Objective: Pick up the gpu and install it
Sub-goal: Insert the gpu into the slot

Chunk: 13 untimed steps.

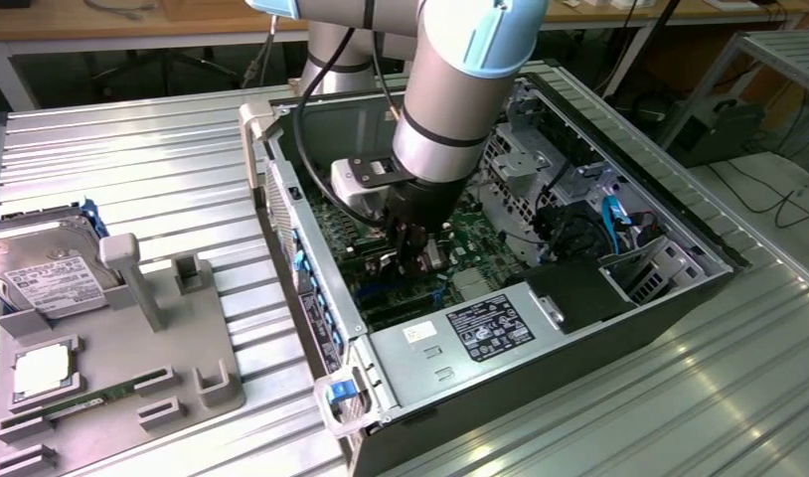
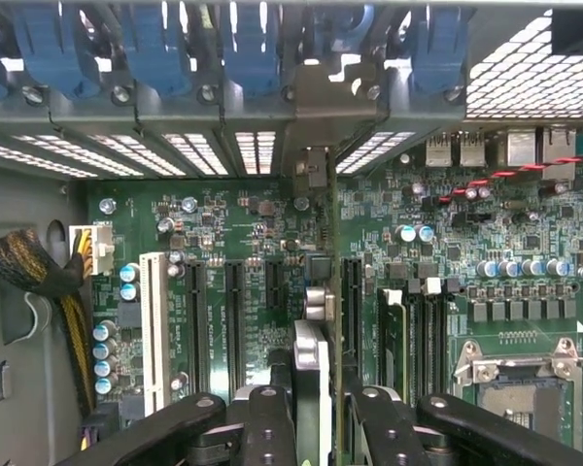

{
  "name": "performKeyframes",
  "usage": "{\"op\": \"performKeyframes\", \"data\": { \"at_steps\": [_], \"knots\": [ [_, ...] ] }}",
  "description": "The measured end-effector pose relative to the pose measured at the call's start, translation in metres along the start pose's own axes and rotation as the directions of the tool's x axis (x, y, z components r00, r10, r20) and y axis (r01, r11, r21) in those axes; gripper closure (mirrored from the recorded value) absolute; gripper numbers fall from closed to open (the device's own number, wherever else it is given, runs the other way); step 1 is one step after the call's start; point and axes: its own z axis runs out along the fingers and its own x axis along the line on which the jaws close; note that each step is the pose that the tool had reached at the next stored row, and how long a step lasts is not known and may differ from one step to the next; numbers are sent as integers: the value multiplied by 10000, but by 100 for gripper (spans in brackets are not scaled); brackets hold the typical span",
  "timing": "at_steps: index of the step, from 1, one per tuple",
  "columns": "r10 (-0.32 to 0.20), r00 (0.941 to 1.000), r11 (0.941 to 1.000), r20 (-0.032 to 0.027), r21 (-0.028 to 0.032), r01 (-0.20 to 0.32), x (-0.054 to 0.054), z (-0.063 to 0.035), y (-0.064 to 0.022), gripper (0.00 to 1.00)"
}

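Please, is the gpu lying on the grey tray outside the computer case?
No, the gripper holds the gpu edge-on over the motherboard inside the case.

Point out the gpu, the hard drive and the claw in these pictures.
gpu (image 2: 314, 364): wrist view, on the card's body, seen edge-on.
hard drive (image 1: 47, 276): exterior view, on its white label.
claw (image 2: 323, 427): wrist view, midway between its fingertips, which are closed on the gpu.

A ribbed metal table (image 1: 139, 159) carries an open computer case (image 1: 538, 388) at the exterior view's right. A grey moulded holder (image 1: 179, 348) sits near left, seemingly flat on it.
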Motion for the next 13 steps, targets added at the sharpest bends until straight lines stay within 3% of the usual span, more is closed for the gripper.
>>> {"op": "performKeyframes", "data": {
  "at_steps": [13],
  "knots": [
    [-96,10000,10000,-6,-7,96,-3,2,1,72]
  ]
}}
